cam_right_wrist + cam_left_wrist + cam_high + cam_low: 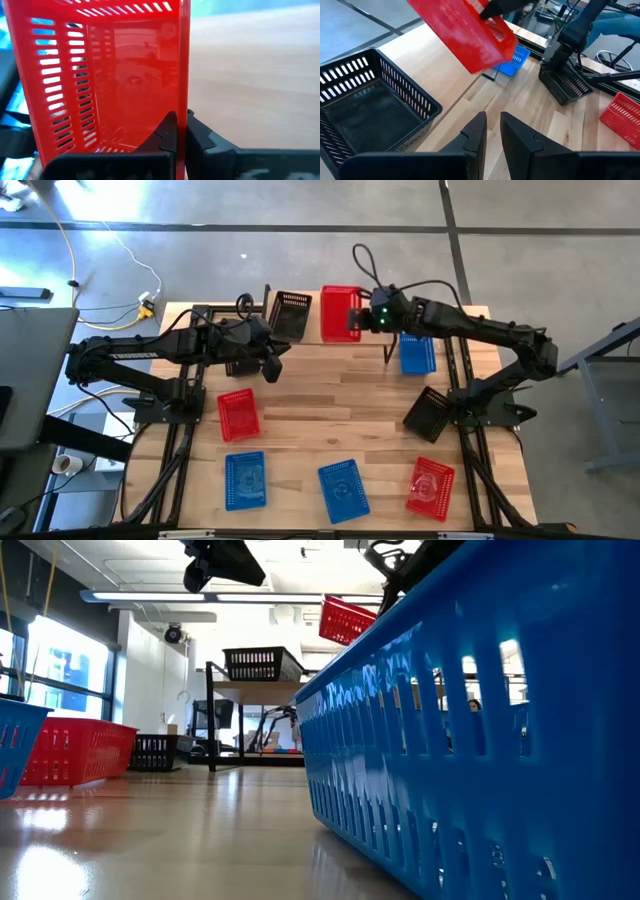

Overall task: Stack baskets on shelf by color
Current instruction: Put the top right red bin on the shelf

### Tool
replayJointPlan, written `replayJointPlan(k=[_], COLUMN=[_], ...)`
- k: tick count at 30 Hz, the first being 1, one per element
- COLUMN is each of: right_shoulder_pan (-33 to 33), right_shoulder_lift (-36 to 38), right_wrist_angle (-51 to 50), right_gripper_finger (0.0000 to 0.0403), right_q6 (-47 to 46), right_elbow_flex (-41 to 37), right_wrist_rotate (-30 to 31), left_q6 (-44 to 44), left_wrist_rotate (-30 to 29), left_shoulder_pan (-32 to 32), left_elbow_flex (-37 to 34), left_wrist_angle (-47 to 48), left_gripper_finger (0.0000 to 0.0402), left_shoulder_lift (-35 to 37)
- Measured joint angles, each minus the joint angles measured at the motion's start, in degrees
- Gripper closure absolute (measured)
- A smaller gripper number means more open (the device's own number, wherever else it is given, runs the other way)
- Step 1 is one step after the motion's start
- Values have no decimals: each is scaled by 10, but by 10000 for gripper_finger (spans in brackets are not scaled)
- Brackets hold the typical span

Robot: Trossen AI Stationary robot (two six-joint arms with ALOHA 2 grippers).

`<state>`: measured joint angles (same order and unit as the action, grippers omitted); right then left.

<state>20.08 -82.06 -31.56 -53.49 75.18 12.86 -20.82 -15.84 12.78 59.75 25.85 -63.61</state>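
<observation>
Claw work first: we see the right claw [358,319] clamped on the rim of a red basket [339,312], holding it tilted in the air above the shelf [445,75]. A black basket [290,314] sits on the shelf's left part. The left claw [492,131] hovers just beside it, fingers nearly together, gripping nothing. Other baskets lie scattered on the surface [330,425].

On the shelf [300,340] at the counter's [330,410] far edge, one basket [291,316] sits left; another [339,312] hangs beside it in the right hand [357,319]. Three baskets line the near edge. Two more lie right, behind them; two left.
</observation>
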Motion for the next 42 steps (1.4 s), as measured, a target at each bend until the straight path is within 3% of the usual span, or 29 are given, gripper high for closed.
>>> replayJointPlan(k=[5, 9, 14, 20, 32, 42], right_shoulder_pan=[23, 37, 58, 63, 66, 77], right_shoulder_lift=[0, -6, -47, -108, -177, -197], right_wrist_angle=[26, 1, -97, -186, -204, -216], right_gripper_finger=[403, 403, 403, 403, 403, 403], right_q6=[9, 29, 66, 47, -5, -17], right_elbow_flex=[4, 50, 144, 205, 206, 206], right_wrist_rotate=[-22, -17, -21, -31, -112, -120], left_q6=[0, 0, 0, 0, 0, 0], left_wrist_rotate=[0, 0, -2, -2, -2, -2], left_shoulder_pan=[0, 0, 0, 0, 0, 0], left_elbow_flex=[0, 0, 0, 0, 0, 0], left_wrist_angle=[0, 0, 0, 0, 0, 0], left_gripper_finger=[355, 355, 355, 355, 355, 355], left_shoulder_lift=[0, 0, 0, 0, 0, 0])
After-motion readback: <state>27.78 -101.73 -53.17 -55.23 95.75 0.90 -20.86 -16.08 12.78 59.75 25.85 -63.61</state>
